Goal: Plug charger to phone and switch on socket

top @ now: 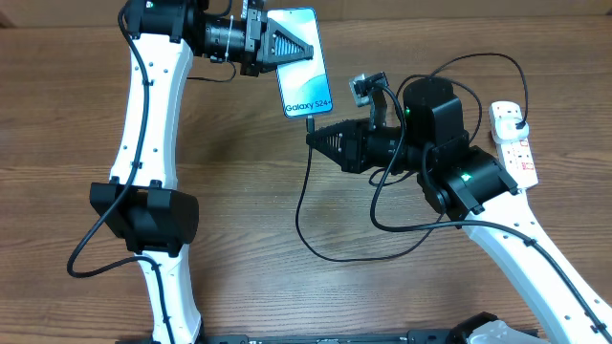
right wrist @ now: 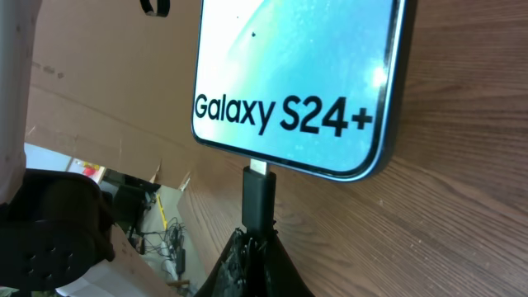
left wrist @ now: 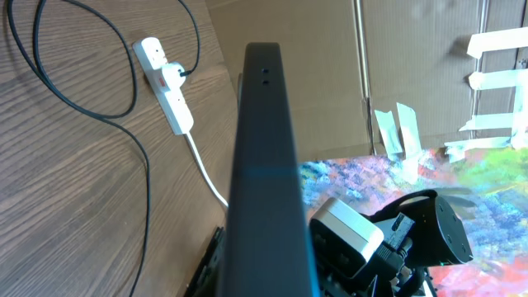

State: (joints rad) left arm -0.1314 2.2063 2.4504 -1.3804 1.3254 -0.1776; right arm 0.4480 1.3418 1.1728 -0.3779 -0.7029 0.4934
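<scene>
Phone (top: 304, 88): top end clamped by left gripper (top: 298, 48), so the port is presented steadily.
Charger (top: 300, 205): connector tip pinched in right gripper (top: 314, 139), set at the port, judged not fully seated.
Socket (top: 513, 143): laid far right, plug inserted, switch position unreadable.

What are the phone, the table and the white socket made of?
The phone looks like shiny glass with a dark frame, maybe metal: light glints on its screen. The table looks like matte wood or laminate, showing grain lines. The socket looks like smooth white plastic.
</scene>
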